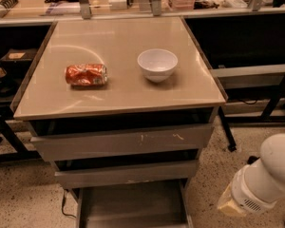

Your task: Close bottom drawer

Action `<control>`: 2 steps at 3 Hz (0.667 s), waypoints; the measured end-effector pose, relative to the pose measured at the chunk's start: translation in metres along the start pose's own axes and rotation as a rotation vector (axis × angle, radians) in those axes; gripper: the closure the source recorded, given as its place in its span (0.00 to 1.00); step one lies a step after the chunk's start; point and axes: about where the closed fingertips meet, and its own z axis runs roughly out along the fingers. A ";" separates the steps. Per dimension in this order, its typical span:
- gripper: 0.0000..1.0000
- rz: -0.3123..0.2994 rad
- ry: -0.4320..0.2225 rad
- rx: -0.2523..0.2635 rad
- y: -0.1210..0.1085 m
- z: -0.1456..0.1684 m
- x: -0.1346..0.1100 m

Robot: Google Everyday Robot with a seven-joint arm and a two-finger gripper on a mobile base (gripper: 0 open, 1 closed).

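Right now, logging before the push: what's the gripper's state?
Gripper: cannot be told; it is low on the right, apart from the open bottom drawer.

- We can read no text, brand or number anywhere; the red can (86,74) on the desk (118,99) shows only blurred print.
- The hand (229,205), low at right beside the bottom drawer (130,208), bears no legible marking.

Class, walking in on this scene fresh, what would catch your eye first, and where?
A crushed red can lying on its side and a white bowl stand out on the beige cabinet top, can left of bowl. Below, the bottom drawer is pulled out. The robot's white arm enters at lower right, its end effector low beside that drawer.
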 end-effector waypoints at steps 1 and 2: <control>1.00 0.058 -0.008 -0.064 0.003 0.072 0.014; 1.00 0.057 -0.008 -0.064 0.004 0.072 0.014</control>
